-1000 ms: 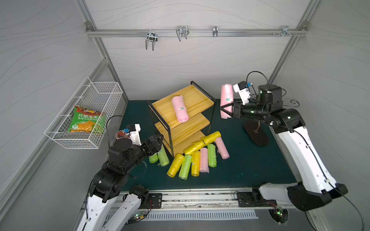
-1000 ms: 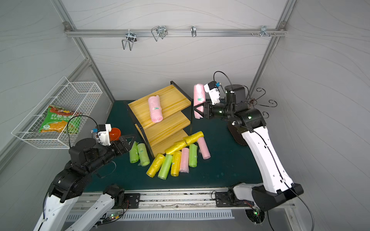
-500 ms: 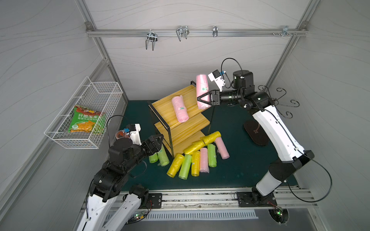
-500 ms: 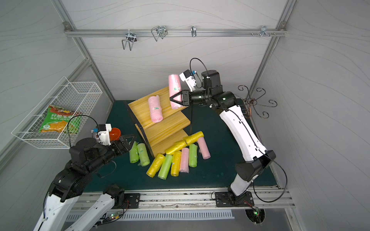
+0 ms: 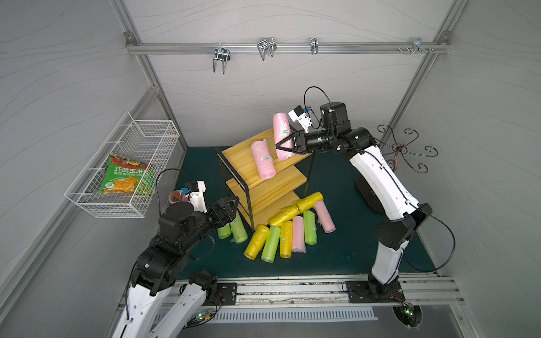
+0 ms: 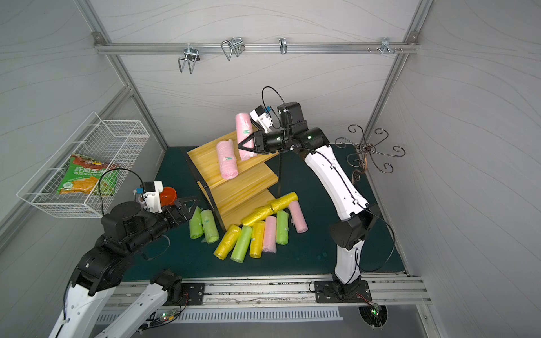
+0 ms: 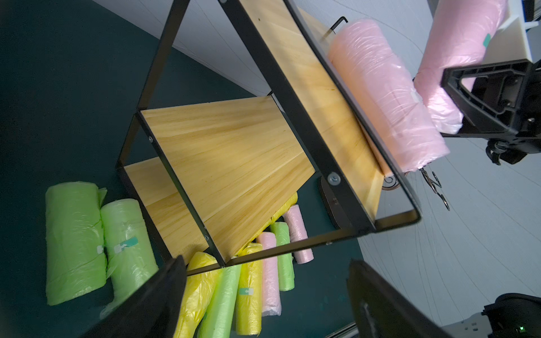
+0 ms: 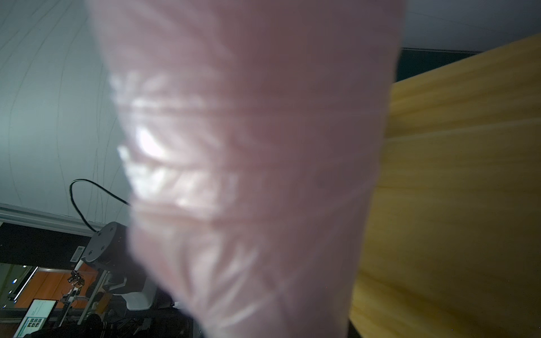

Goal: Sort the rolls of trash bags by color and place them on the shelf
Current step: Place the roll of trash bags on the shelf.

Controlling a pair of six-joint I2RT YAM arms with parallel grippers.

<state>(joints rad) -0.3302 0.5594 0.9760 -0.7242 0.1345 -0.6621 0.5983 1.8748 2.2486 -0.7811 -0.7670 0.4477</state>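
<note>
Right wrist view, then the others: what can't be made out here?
- Right wrist view: the held pink roll, blurred, fills the frame; the grip itself is hidden.
- Both top views: whether that roll touches the top board of the shelf; the right gripper covers the roll's lower part.
- Top view: orange container, half hidden behind the left wrist camera.

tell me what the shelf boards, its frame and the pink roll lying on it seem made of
shelf boards: look like light wood, smooth matte finish, grain lines and plank seams.
shelf frame: probably metal, thin flat bars painted matte black, screw heads at joints.
pink roll: thin plastic film, glossy, crinkled.
</note>
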